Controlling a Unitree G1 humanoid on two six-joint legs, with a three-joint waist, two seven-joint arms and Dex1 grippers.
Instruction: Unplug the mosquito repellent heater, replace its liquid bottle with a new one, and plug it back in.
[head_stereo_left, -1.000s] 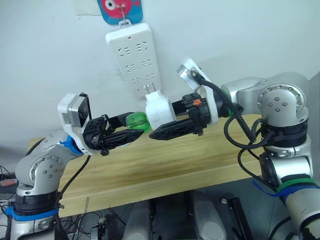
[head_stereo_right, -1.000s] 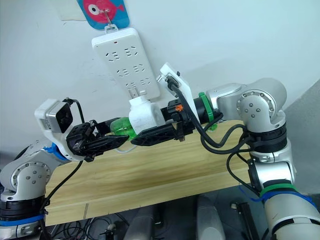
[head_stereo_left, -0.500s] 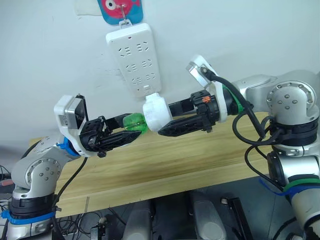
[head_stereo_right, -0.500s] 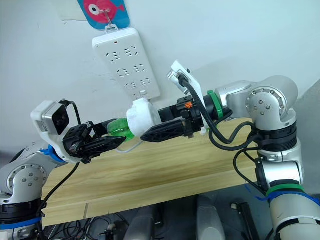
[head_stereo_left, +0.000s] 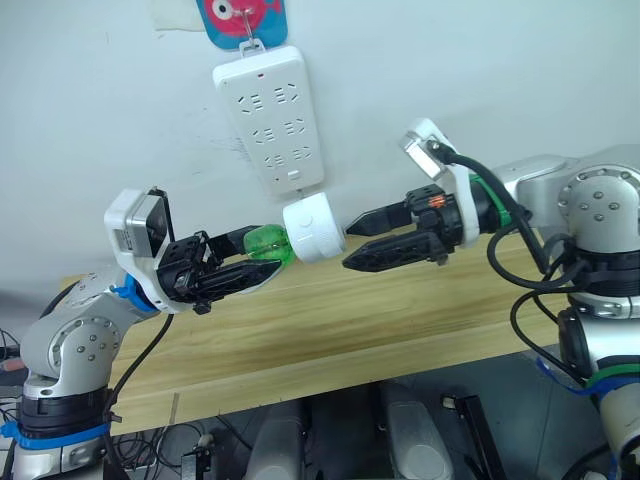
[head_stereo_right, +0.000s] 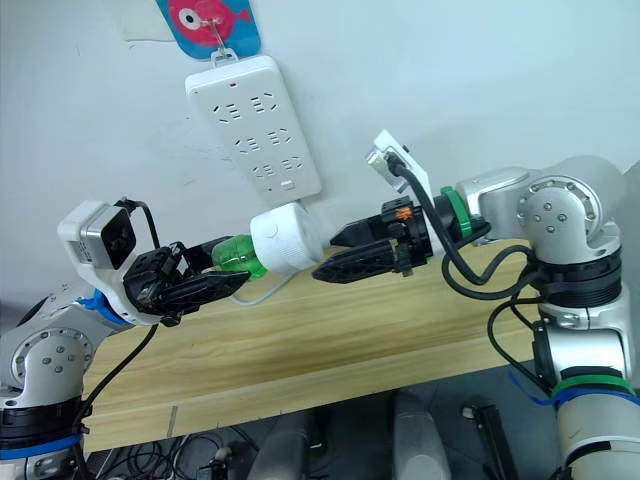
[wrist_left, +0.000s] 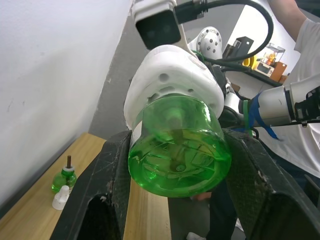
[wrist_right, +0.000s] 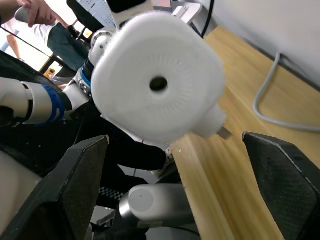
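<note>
**Heater's off the strip, held by its bottle**

Starting on your left: the left gripper (head_stereo_left: 232, 272) is clamped on the green bottle (head_stereo_left: 268, 244), one black finger on each side of it. You can see that best in the left wrist view, where the bottle (wrist_left: 176, 150) sits snug between the two fingers (wrist_left: 112, 170) with its base facing the camera.

The bottle is still screwed into the heater (head_stereo_left: 312, 228), so the white unit hangs in the air off the bottle's far end, above the wooden table (head_stereo_left: 330, 330) and just below the bottom of the power strip (head_stereo_left: 272, 110) on the wall. The two look apart, not touching.

Move right and you get the right gripper (head_stereo_left: 352, 243). Its fingers are spread apart and have nothing between them, with the tips just to the right of the heater. From the right wrist view you look straight at the heater's round vent hole (wrist_right: 158, 83), with a metal prong (wrist_right: 223, 132) poking out at its side, and the fingers stand wide on both sides without touching it.

Also, in the left wrist view there's another small green bottle (wrist_left: 65, 177) standing on the table with a little white cap (wrist_left: 60, 197) just beside it. A person (wrist_left: 312, 95) in a white shirt stands in the background.
</note>
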